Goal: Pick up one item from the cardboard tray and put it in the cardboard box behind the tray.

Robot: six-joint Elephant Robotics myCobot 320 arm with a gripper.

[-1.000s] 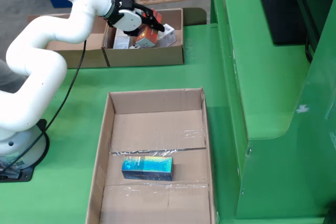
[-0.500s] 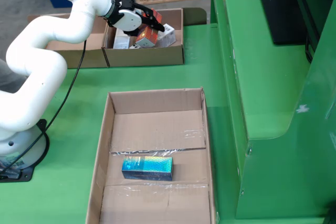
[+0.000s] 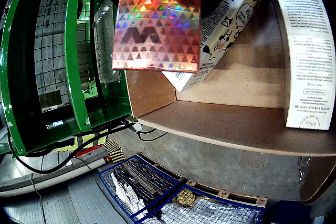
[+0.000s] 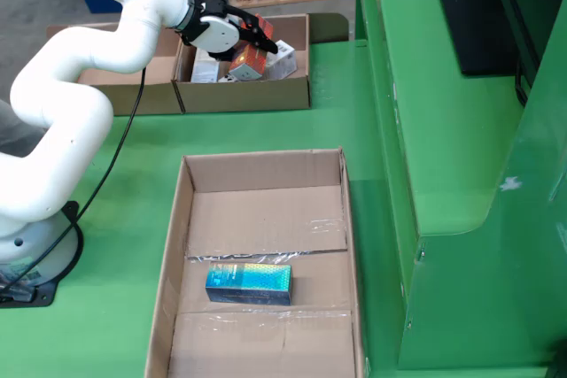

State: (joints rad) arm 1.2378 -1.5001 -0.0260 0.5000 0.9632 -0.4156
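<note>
Gripper [image 4: 257, 37] of the white arm, closed on a red-orange holographic carton [image 3: 157, 22], hangs over the far cardboard box [image 4: 257, 95]; a blue holographic carton [image 4: 249, 283] lies in the near cardboard tray [image 4: 266, 210].

Overhead fixed cam; close gripper cam

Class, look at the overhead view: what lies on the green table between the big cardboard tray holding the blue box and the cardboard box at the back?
Nothing: in the overhead view only bare green table separates the tray from the back box.
</note>
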